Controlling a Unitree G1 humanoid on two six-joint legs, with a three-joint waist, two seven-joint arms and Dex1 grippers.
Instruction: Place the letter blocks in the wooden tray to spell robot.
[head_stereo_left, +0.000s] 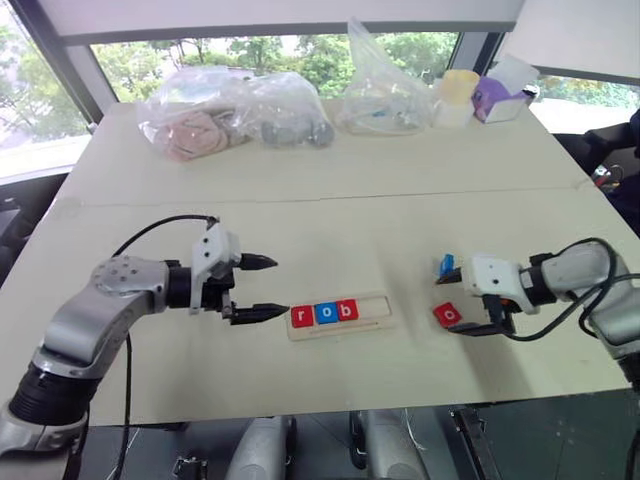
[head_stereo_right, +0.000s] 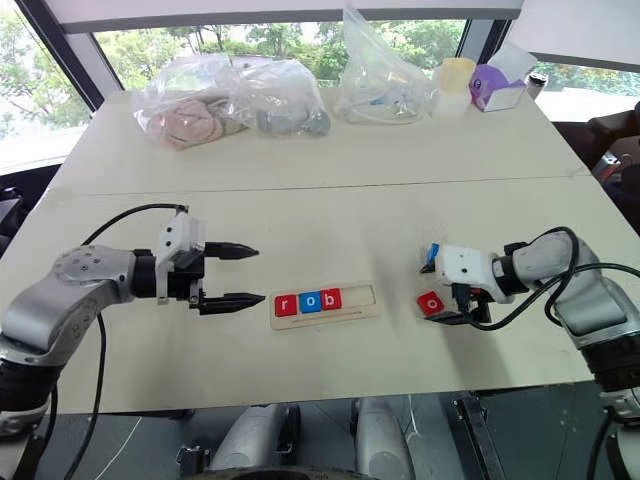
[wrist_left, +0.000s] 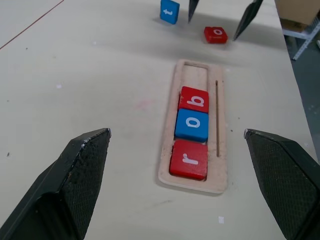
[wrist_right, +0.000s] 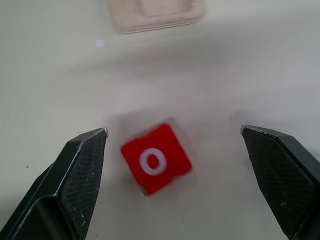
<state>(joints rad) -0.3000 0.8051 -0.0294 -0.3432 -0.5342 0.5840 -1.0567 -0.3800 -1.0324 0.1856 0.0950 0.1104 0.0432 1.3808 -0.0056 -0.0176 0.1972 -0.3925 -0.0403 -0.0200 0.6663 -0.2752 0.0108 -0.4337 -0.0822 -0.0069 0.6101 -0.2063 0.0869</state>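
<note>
I see my right gripper (wrist_right: 172, 175) spread wide over the red o block (wrist_right: 156, 158); my left gripper (head_stereo_left: 258, 288) gapes beside the wooden tray (head_stereo_left: 375, 325).

Left hand (wrist_left: 177, 185) fingers spread wide, holding nothing. Between them on the table (wrist_left: 90, 85): wooden tray (wrist_left: 220, 120) holding red r (wrist_left: 189, 159), blue o (wrist_left: 192, 124), red b (wrist_left: 194, 99). Beyond: loose blue t (wrist_left: 169, 11), red o (wrist_left: 215, 34).

I see the wooden tray (wrist_right: 156, 14) cut off by the frame edge; bag contents (head_stereo_left: 195, 130) I can't identify.
</note>
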